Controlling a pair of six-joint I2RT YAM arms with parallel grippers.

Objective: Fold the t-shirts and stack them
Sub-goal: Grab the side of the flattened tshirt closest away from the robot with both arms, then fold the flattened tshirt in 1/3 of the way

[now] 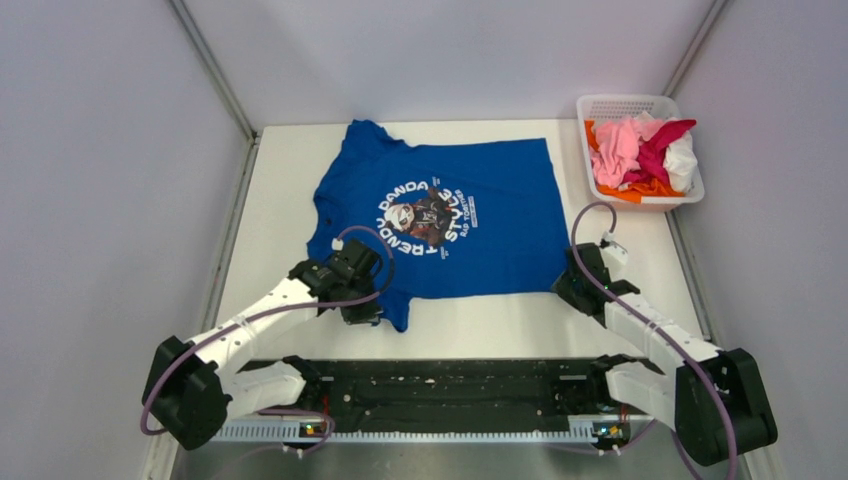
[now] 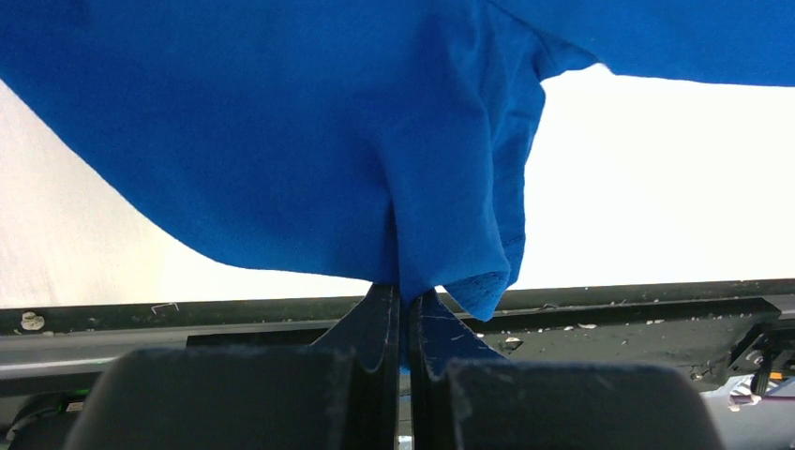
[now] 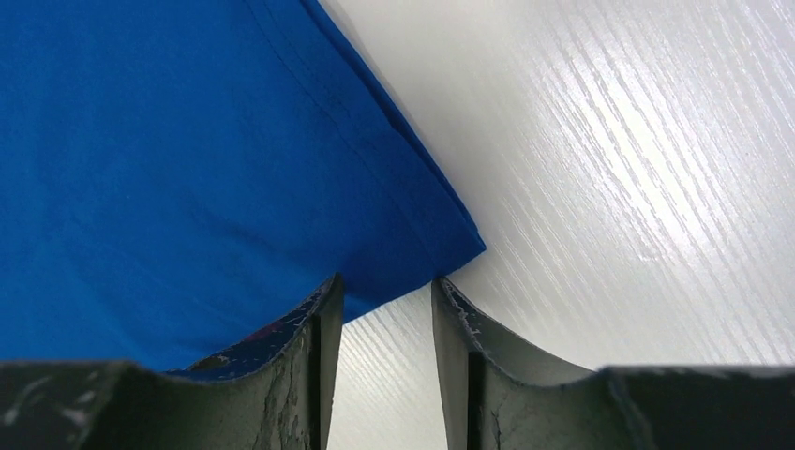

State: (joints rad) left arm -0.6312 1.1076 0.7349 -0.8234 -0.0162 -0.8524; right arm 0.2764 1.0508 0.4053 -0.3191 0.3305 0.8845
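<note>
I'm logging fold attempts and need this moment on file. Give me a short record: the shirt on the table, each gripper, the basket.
shirt: blue t-shirt, spread print-up on the white table
left gripper: shut, pinching fabric by the shirt's near sleeve
right gripper: open, jaws apart around the shirt's near hem corner, not pinched
basket: white mesh, far right corner of the table
basket contents: crumpled shirts, pink, magenta, white and orange, unfolded
folded stack: none in view
</note>
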